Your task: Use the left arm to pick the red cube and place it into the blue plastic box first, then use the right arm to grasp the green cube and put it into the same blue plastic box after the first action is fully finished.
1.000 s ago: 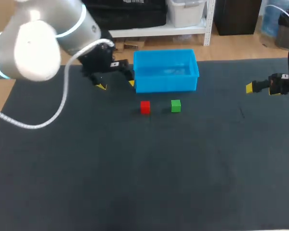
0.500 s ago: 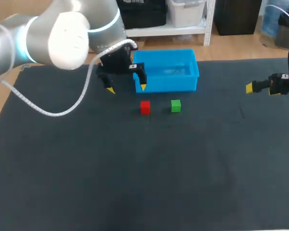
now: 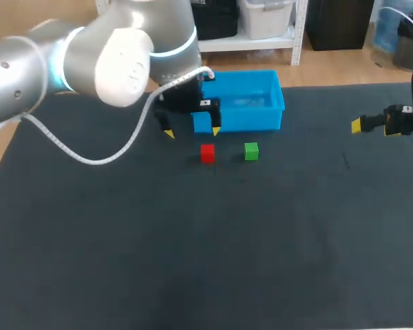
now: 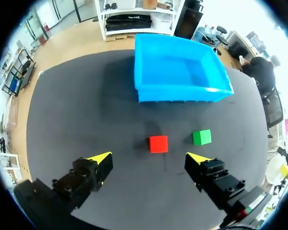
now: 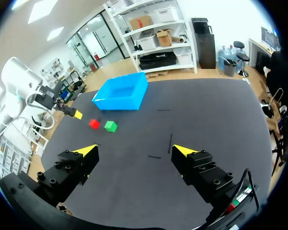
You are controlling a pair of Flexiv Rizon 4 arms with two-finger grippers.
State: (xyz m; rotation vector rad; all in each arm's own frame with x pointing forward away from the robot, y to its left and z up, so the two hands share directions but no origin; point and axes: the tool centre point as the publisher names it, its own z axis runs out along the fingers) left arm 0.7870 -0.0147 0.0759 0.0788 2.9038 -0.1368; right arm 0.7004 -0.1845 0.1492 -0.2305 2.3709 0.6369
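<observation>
The blue plastic box [image 3: 241, 118] sits open side up on the dark table [image 3: 193, 261]. The red cube [image 3: 207, 152] lies on the table just in front of the box's front wall, toward its left end. The green cube [image 3: 251, 151] lies near the red one, in front of the middle of that same wall. The two cubes are apart and neither touches the box.

The left gripper [image 3: 192, 132] hangs above the table at the box's front left corner with its jaws spread wide. In the left wrist view the red cube [image 4: 158, 143] lies ahead of the gap between the yellow tips, on the near side of the box wall.

The right gripper [image 3: 375, 126] is well off to the right of the box, jaws likewise apart. From its own wrist view the box [image 5: 122, 96] and both cubes lie far ahead.
</observation>
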